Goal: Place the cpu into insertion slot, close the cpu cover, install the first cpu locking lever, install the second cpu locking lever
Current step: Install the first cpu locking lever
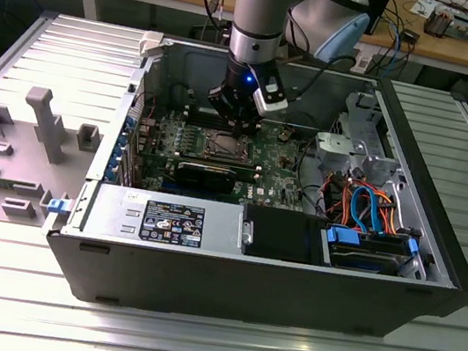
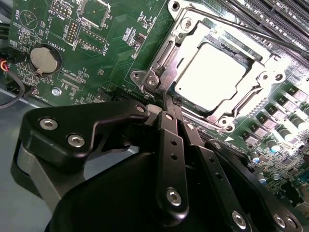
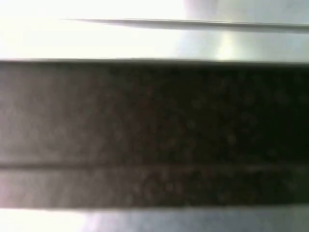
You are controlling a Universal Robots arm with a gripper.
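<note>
In the second wrist view the cpu [image 2: 210,72] lies flat in the insertion slot [image 2: 159,63], its pale metal top showing through the window of the cpu cover [image 2: 241,104]. The silver cover is down over it. A thin locking lever [image 2: 251,30] runs along the socket's far side. My gripper [image 2: 165,102] is shut, its black fingertips pressed together at the socket's near corner. I cannot tell whether they touch anything. In the exterior view my gripper [image 1: 243,128] hangs just above the insertion slot [image 1: 225,146] inside the open computer case.
The green motherboard [image 2: 96,53] carries a coin battery [image 2: 43,59] and long black memory slots [image 2: 270,14]. In the case stand a power supply [image 1: 169,219], a drive cage [image 1: 359,146] and orange and blue cables [image 1: 363,205]. A grey fixture plate [image 1: 15,150] lies at the exterior view's left.
</note>
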